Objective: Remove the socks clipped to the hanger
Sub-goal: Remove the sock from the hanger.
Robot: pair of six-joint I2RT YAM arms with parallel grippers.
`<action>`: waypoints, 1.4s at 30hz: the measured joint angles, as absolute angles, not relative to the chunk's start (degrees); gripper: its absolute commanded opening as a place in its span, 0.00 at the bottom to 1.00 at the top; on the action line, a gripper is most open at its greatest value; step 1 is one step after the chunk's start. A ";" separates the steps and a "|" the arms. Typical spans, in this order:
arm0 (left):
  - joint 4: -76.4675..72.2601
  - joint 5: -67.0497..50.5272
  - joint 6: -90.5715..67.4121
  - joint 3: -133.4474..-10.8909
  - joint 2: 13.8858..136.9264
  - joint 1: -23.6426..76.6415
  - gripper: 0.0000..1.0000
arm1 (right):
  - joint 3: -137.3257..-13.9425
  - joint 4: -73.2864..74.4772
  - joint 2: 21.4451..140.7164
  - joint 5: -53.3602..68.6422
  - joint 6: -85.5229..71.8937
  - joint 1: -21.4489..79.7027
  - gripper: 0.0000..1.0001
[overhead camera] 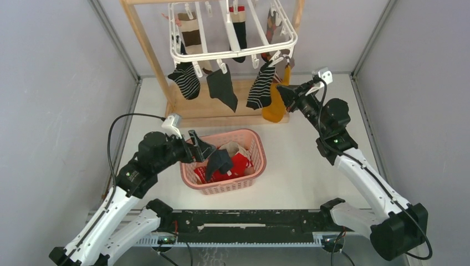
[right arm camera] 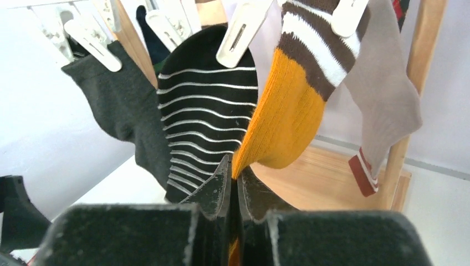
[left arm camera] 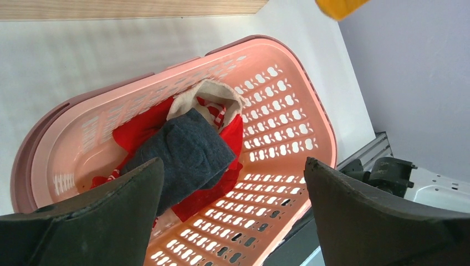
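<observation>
The white hanger (overhead camera: 233, 49) hangs from a wooden stand at the back. Socks are clipped along its front: a striped one (overhead camera: 185, 80), a dark grey one (overhead camera: 223, 88), another striped one (overhead camera: 260, 86) and a mustard yellow sock (overhead camera: 275, 108). My right gripper (right arm camera: 235, 169) is shut on the lower edge of the mustard sock (right arm camera: 282, 122), which a white clip (right arm camera: 346, 16) holds by its brown-striped cuff. My left gripper (left arm camera: 233, 188) hangs open over the pink basket (left arm camera: 310, 105), nothing between its fingers. A grey sock (left arm camera: 183, 149) lies on red socks (left arm camera: 138, 130) inside.
The wooden stand's post (overhead camera: 147, 50) and base board (overhead camera: 221, 108) sit behind the basket (overhead camera: 258, 160). A grey sock with a red band (right arm camera: 382, 94) hangs right of the mustard one. Grey walls close in both sides. A black rail (overhead camera: 249, 219) runs along the near edge.
</observation>
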State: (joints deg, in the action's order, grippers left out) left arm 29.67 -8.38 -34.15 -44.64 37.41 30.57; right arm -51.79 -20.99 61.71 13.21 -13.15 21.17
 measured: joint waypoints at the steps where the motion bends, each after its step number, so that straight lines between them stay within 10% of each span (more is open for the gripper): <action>1: 29.61 -8.54 -34.26 -44.64 37.36 30.57 1.00 | -51.68 -19.84 60.73 12.71 -12.82 22.06 0.08; 42: 14.04 -14.06 -36.03 -44.49 41.43 36.05 1.00 | -51.22 -20.67 64.25 10.46 -24.21 47.03 0.00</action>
